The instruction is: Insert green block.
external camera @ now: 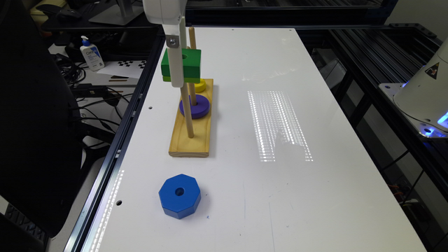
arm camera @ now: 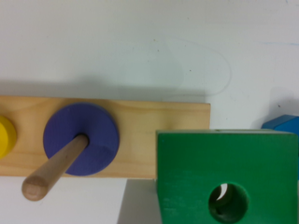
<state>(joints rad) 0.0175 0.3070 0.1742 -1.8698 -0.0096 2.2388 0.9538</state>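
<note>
The green block (external camera: 190, 62) hangs in the air above the wooden peg board (external camera: 190, 145), with my gripper (external camera: 177, 75) shut on it. In the wrist view the green block (arm camera: 224, 168) is close up and covers the board's (arm camera: 140, 121) end, its round hole facing the camera. The bare peg (external camera: 187, 112) at that end rises up behind the gripper; I cannot tell whether its tip is in the hole. The middle peg (arm camera: 53, 170) carries a purple ring (external camera: 194, 106) (arm camera: 81, 138). A yellow ring (external camera: 200, 85) (arm camera: 5, 136) lies on the far peg.
A blue octagonal block (external camera: 179, 195) (arm camera: 282, 123) rests on the white table (external camera: 280, 196) in front of the board. The table's edge and a black frame rail (external camera: 115, 140) run along the exterior view's left. A white robot base (external camera: 423, 94) is at the right.
</note>
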